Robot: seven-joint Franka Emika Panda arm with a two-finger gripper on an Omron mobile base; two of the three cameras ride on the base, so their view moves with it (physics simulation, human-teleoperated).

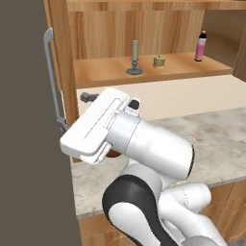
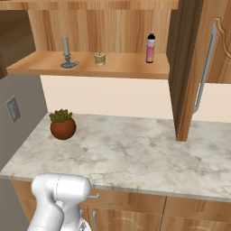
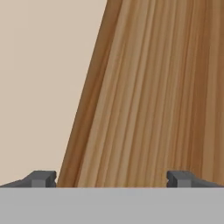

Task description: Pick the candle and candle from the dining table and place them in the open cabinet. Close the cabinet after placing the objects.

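Both candles stand on the shelf of the open cabinet [image 1: 144, 72]. The slim taper candle [image 1: 135, 57] [image 2: 66, 53] is upright on its dark dish. The stubby golden candle [image 1: 159, 61] [image 2: 99, 58] sits just to its right. My gripper [image 1: 74, 111] [image 3: 111, 179] is open and empty, low at the cabinet's left door [image 1: 60, 57] [image 3: 153, 87]. In the hand view the door's wood grain is very close ahead between the fingertips [image 3: 43, 178]. The dining table is out of view.
A pink bottle [image 1: 201, 46] [image 2: 150, 48] stands further right on the shelf. The left door's silver handle [image 1: 52, 77] is beside my hand. The right door [image 2: 187, 67] juts out over the marbled counter [image 2: 135, 149]. A potted plant [image 2: 62, 125] stands on the counter's left.
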